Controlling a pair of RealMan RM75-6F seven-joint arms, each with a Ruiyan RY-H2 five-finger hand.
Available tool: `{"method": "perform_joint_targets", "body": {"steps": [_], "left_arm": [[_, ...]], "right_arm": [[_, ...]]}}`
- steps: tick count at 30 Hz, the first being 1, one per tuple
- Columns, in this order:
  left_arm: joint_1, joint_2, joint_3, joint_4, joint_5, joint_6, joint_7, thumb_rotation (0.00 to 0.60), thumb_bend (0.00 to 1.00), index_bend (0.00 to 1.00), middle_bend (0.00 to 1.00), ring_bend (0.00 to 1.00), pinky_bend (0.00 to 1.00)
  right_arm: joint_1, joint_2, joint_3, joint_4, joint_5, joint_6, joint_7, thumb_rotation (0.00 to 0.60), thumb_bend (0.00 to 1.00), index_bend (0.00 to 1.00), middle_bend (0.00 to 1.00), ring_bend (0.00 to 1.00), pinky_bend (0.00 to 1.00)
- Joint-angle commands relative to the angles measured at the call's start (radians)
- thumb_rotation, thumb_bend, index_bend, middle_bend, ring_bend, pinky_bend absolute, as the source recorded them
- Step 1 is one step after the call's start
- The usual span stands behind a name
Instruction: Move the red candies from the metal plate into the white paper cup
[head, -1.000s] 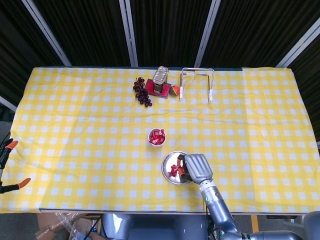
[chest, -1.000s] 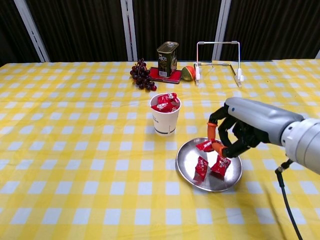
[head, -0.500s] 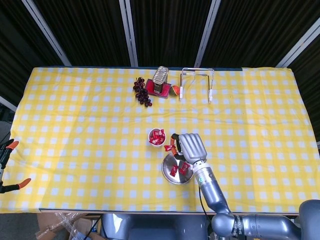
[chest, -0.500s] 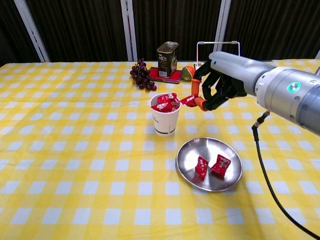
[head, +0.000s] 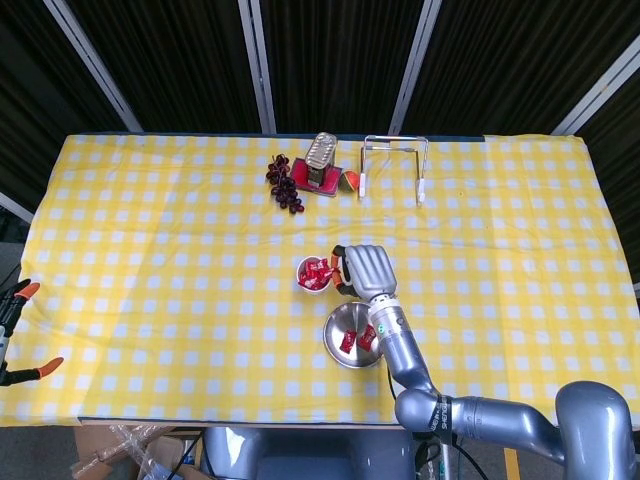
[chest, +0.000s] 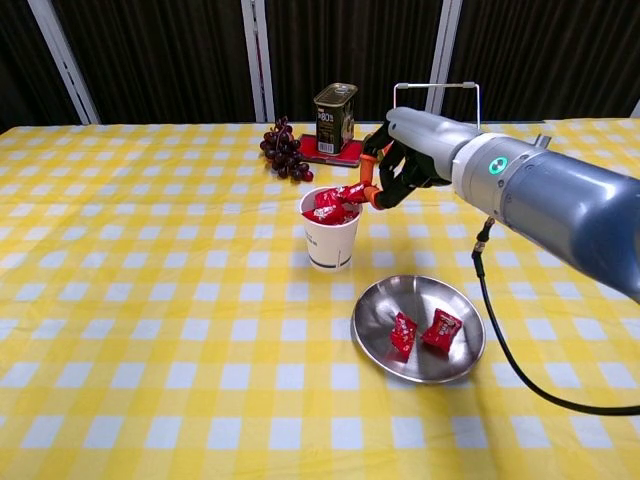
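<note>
The right robot hand (chest: 400, 170) pinches a red candy (chest: 352, 192) over the white paper cup (chest: 330, 240); the metal plate (chest: 460, 365), at five o'clock from the cup, holds two candies (chest: 422, 332).

Only one readable marking here: the dark tin can (chest: 335, 117), standing at about twelve o'clock on the far side of the table in the chest view, carries what looks like "80" with a small mark after it, possibly a percent sign. The smaller print beneath it is too blurred to read.
</note>
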Motion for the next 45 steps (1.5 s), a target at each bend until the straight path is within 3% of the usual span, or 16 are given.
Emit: {"method": "perform_joint_targets", "body": {"steps": [1,10,14,18,22,34,41,45], "left_arm": [[-0.001,0.002,0.001,-0.001,0.001,-0.003,-0.004,0.6,0.05,0.0,0.0,0.0,0.0],[-0.003,0.006,0.002,-0.003,-0.001,-0.009,-0.008,0.6,0.05,0.0,0.0,0.0,0.0],[-0.003,0.006,0.002,-0.004,-0.002,-0.009,-0.006,0.6,0.05,0.0,0.0,0.0,0.0],[-0.003,0.005,0.001,-0.005,-0.003,-0.008,-0.005,0.6,0.05,0.0,0.0,0.0,0.0],[-0.003,0.005,0.001,-0.005,-0.005,-0.007,-0.003,0.6,0.05,0.0,0.0,0.0,0.0],[0.001,0.001,-0.002,-0.004,-0.004,0.004,0.0,0.6,0.05,0.0,0.0,0.0,0.0],[0.006,-0.006,-0.003,0.005,0.007,0.023,0.008,0.6,0.05,0.0,0.0,0.0,0.0],[0.01,-0.011,-0.002,0.012,0.017,0.037,0.018,0.6,0.06,0.0,0.0,0.0,0.0]], "right_arm": [[0.017,-0.022,-0.004,0.037,0.01,-0.017,0.013,0.6,0.51,0.6,0.7,0.88,0.92],[0.03,-0.049,-0.02,0.079,0.012,-0.026,0.027,0.6,0.51,0.59,0.7,0.88,0.92],[0.03,-0.048,-0.024,0.071,0.002,-0.015,0.034,0.6,0.51,0.46,0.7,0.88,0.92],[0.025,-0.039,-0.022,0.046,-0.016,0.003,0.044,0.6,0.52,0.35,0.7,0.88,0.92],[0.016,-0.024,-0.025,0.009,-0.036,0.025,0.05,0.6,0.5,0.3,0.7,0.88,0.92],[-0.035,0.05,-0.048,-0.137,-0.093,0.116,0.048,0.6,0.5,0.27,0.7,0.88,0.92],[-0.145,0.208,-0.13,-0.306,-0.248,0.219,0.074,0.6,0.5,0.27,0.69,0.81,0.83],[-0.25,0.346,-0.228,-0.366,-0.399,0.301,0.122,0.6,0.5,0.27,0.61,0.71,0.73]]}}
